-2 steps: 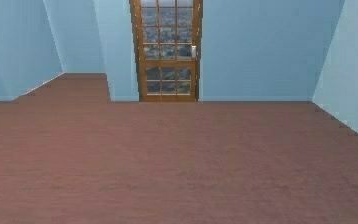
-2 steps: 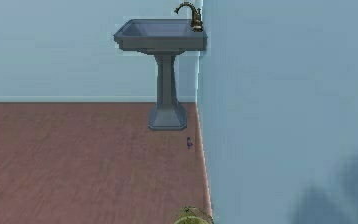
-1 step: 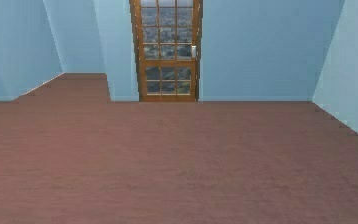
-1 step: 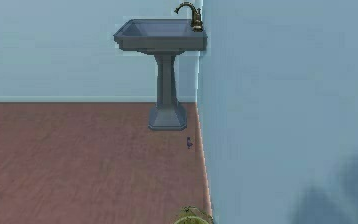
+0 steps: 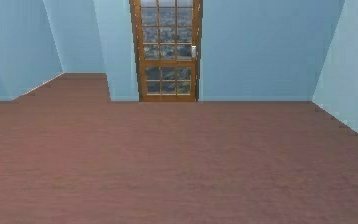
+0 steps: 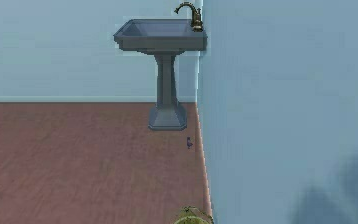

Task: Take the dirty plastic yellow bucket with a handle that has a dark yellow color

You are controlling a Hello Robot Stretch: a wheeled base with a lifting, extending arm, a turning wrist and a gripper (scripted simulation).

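A wooden door (image 5: 168, 50) with a grid of glass panes stands in the upper middle of the forward view, set in a pale blue wall (image 5: 267, 50). Its handle sits at the door's right edge, about halfway up the part that shows. A reddish-brown floor (image 5: 177, 160) covers the lower two thirds of that frame. At the upper left the floor runs back into a narrower passage between two blue wall faces. Another blue wall slants down the right edge.

In the arm side view a grey-blue sink (image 6: 162, 40) on a pedestal stands in the upper middle of the frame, with its foot on the floor (image 6: 77, 160). A dark brass-coloured tap (image 6: 190, 14) rises at the basin's back right corner. The sink stands in front of the far wall (image 6: 57, 50) and against a nearer wall (image 6: 287, 110), which takes up the right half of the frame. A small dark speck (image 6: 187, 140) lies on the floor just right of the pedestal's foot.

A small yellow shape (image 6: 192, 215) with a curved top shows at the bottom edge, just right of the middle, at the foot of the nearer wall. Whether it is the bucket cannot be told. The state of the fingers cannot be told.
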